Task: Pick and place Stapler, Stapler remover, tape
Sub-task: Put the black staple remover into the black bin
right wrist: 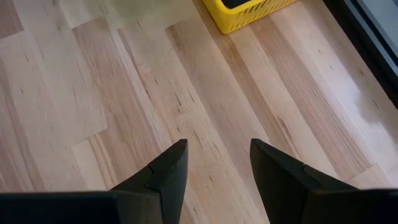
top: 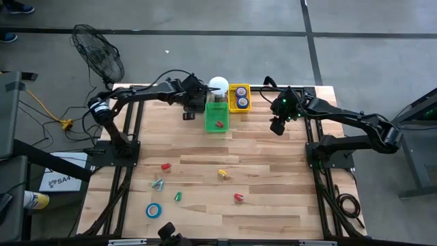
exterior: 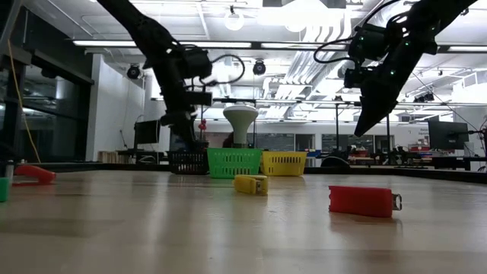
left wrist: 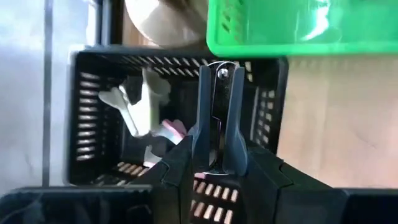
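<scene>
My left gripper (left wrist: 221, 70) hangs at the far left over a black basket (left wrist: 93, 124) and is shut on a narrow dark stapler remover (left wrist: 217, 118). White and pink removers lie inside that basket. Beside it stand a green basket (top: 217, 117) with a red stapler (top: 218, 124) and a yellow basket (top: 239, 98) with blue tape rolls. On the near table lie a blue tape roll (top: 153, 210), a yellow stapler (exterior: 251, 183) and a red stapler (exterior: 363, 200). My right gripper (right wrist: 217, 152) hovers open above bare wood, right of the yellow basket. My left gripper pinches the dark stapler remover between its two fingers, and the remover lies along them. Its end with a silver rivet (left wrist: 222, 73) reaches just past the fingertips. The fingers slant down from the table's left. The remover hangs clear above the black basket's open top.
A white round-topped jar (top: 218, 84) stands behind the green basket. More small things lie on the near left: a red one (top: 165, 166), a green one (top: 177, 196) and a grey-green one (top: 158, 184). A fan (top: 99, 51) stands beyond the table's far left corner.
</scene>
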You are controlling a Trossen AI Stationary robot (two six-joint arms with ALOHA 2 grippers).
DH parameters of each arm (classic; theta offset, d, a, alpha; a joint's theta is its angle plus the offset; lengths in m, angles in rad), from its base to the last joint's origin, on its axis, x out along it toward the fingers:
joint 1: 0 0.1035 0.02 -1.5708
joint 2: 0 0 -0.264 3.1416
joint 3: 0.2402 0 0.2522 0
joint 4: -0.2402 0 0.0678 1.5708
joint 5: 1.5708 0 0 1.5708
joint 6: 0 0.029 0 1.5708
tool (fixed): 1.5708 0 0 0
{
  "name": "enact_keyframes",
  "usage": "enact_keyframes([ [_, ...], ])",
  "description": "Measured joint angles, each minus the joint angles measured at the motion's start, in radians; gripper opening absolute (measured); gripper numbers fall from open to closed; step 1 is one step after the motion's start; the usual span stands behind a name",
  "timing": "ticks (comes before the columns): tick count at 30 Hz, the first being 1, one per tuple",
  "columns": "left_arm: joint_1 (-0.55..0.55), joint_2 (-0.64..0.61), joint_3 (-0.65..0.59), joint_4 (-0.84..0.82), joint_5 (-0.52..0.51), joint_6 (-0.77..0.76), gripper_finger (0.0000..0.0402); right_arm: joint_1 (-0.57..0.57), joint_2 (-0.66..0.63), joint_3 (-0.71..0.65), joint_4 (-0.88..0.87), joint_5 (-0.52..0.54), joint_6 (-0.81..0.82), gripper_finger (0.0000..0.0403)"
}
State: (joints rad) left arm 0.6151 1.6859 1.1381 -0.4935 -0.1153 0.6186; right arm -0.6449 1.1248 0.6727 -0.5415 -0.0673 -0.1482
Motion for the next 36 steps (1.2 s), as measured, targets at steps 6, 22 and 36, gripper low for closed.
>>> enact_keyframes([
  [6, 0.001, 0.02, 0.0, 0.007, -0.004, -0.03, 0.0097, 0.0, 0.0, 0.0, 0.0, -0.003, 0.0, 0.0165],
  [22, 0.001, 0.02, 0.0, 0.005, -0.001, -0.048, 0.0182, 0.0, 0.0, 0.0, 0.0, -0.003, -0.009, 0.0165],
  [36, 0.001, 0.02, 0.0, 0.007, -0.033, -0.049, 0.0215, 0.0, 0.0, 0.0, 0.0, -0.003, -0.009, 0.0165],
])
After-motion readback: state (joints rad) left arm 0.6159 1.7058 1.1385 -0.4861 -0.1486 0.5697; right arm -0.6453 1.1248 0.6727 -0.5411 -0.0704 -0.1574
